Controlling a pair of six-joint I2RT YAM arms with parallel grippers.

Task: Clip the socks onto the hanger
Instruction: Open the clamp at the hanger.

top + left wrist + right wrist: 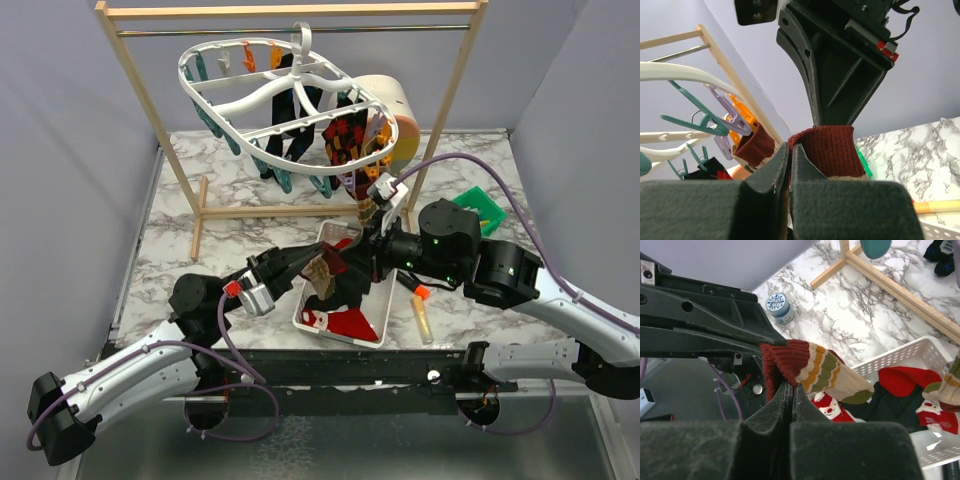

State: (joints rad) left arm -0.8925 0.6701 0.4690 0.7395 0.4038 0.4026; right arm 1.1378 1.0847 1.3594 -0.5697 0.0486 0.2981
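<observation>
Tightly pinches the maroon cuff of a striped sock [812,367] in the left gripper [790,147] and nips the same cuff in the right gripper [791,387], opposite. Holds it over the white basket [900,357] of socks [900,382], in front of the hanger [262,95] on the wooden rack [140,90].

Bright, even light fell from above; only soft shadows lay under the arms on the marble table [170,250]. In the wrist views the nearest parts of the left gripper [789,148] and right gripper [791,386] were blurred, the far scene sharper.
</observation>
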